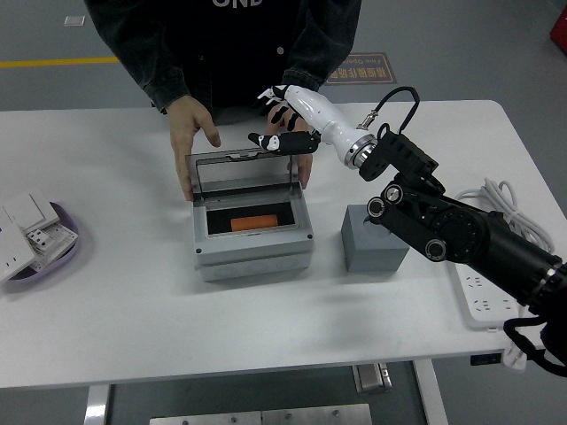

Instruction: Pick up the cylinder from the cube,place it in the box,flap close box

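One orange cylinder [254,221] lies on its side inside the grey box [252,243], in the recess under the raised lid [240,173]. The box sits on the white surface [133,292], and its lid stands roughly upright along the far edge, hinged there.

Just beyond the lid's top right corner hovers the robot's right hand [282,124], at the end of a black forearm that reaches in from the right of the box. Its fingers are spread and relaxed, gripping nothing; the lower fingertips [259,140] hang close to the lid's upper rim, though whether they touch it cannot be told.

A person in a dark jacket stands on the far side of the box. One of the person's hands [190,137] rests on the lid's left edge, fingers pointing down along it. The other hand [304,164] is at the lid's right edge, partly hidden behind the robot's hand.

To the right of the box, near it but apart, stands a grey cube [373,239] with nothing on top. Farther right lies a white power strip [483,297] with its coiled cable [518,212]. Well to the left of the box, at the surface's edge, a purple tray [64,252] holds white switch parts [27,226].
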Robot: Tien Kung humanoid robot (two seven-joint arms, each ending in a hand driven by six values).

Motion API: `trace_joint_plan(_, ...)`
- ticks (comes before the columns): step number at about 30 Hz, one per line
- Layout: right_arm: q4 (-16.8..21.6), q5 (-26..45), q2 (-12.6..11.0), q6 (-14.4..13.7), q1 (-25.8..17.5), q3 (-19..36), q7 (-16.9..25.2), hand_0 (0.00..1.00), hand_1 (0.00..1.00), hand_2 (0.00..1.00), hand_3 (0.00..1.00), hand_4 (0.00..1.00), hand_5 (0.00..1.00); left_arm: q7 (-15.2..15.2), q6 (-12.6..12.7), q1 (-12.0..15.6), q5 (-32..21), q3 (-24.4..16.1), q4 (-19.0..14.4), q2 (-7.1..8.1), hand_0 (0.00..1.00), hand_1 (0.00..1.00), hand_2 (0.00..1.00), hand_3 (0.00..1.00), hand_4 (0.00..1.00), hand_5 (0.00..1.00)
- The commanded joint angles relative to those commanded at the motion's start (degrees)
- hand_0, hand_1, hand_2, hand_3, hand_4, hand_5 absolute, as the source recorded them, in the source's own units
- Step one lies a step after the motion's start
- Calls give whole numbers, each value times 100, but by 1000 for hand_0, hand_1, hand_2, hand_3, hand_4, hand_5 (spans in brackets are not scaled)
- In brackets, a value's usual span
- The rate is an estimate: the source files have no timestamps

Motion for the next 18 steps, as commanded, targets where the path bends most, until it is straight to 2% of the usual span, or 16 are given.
trace_joint_plan(4, -63, -8, 66, -5, -53, -139, 25, 531, 538, 582, 648, 773, 390, -6, -1, -12, 8, -5, 0, -4, 591, 611, 605, 625, 638, 176)
trace_joint_plan(8, 31, -38, 79, -17, -135, -266, 17, 534, 538, 583, 649, 764, 385, -10, -1, -18, 9, -12, 0, -9, 591, 611, 606, 625, 638, 176)
trace_joint_plan(18, 1002, -476, -146, -5, -407, -443, -209, 539, 541, 575, 646, 761, 391, -19, 9, 3, -19, -23, 0, -23, 592, 611, 606, 624, 638, 177)
